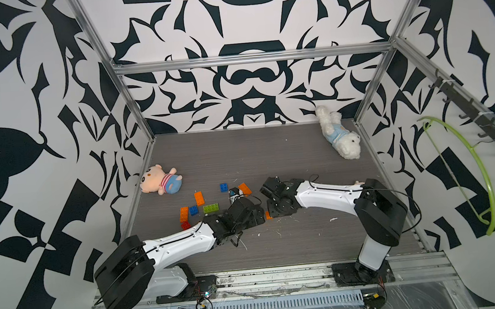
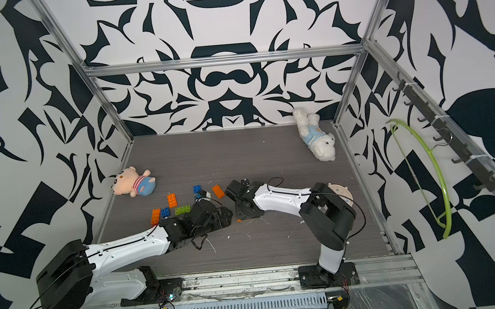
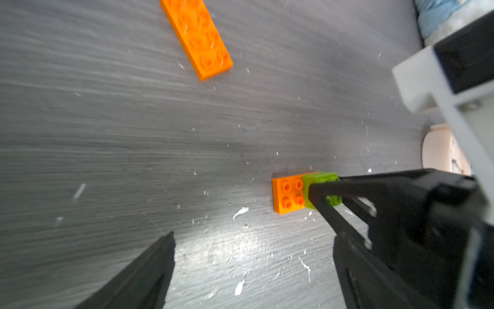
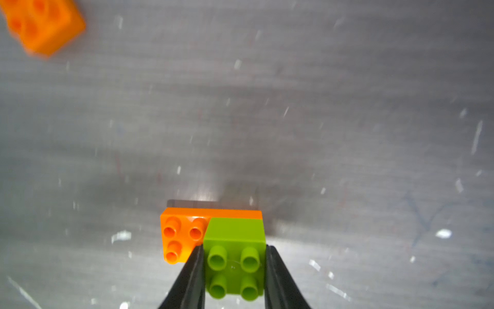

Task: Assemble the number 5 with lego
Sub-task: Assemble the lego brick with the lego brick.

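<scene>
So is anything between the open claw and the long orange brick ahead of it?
Nothing visible: only bare table lies between the left gripper and that orange brick. The green-on-orange stack sits aside.

Grey wood-grain tabletop (image 1: 240, 155), flecked with white scraps (image 3: 240, 212). A pink pig plush (image 1: 160, 180) lies by its left edge, and a white dog plush (image 1: 340, 136) lies in the far right corner. Loose lego bricks (image 1: 210, 208) in orange, blue, lime green and red are scattered nearer the front.

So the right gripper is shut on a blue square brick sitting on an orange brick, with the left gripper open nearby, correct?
Not blue: the right wrist view shows the right gripper shut on a lime green square brick sitting on an orange brick. The left gripper is open nearby, as stated.
</scene>
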`<action>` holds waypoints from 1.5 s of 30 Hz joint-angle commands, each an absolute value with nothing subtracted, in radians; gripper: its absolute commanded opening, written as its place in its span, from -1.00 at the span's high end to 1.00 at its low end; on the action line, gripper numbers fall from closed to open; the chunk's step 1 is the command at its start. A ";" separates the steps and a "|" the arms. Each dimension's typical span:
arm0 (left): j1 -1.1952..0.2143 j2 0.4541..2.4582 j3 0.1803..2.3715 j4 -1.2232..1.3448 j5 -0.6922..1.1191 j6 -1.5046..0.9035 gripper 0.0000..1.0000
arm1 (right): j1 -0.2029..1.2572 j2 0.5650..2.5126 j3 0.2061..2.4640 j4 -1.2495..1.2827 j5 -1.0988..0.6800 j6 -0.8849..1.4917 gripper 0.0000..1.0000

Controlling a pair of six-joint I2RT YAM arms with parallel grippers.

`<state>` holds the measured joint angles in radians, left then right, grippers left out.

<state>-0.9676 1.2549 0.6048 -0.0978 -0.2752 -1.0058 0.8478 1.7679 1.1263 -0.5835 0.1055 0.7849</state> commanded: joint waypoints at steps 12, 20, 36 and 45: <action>-0.931 1.223 0.653 -0.201 -0.306 -1.069 -0.98 | 0.816 1.902 1.152 -0.716 0.075 0.716 0.42; -0.910 1.230 0.671 -0.202 -0.331 -1.123 -0.98 | 0.783 1.854 1.229 -0.726 0.118 0.718 0.41; -0.851 1.307 0.760 -0.232 -0.300 -1.131 -0.98 | 0.782 1.902 1.201 -0.747 0.129 0.682 0.42; -0.780 1.297 0.731 -0.171 -0.186 -1.071 -0.98 | 0.778 1.886 1.181 -0.703 0.084 0.724 0.42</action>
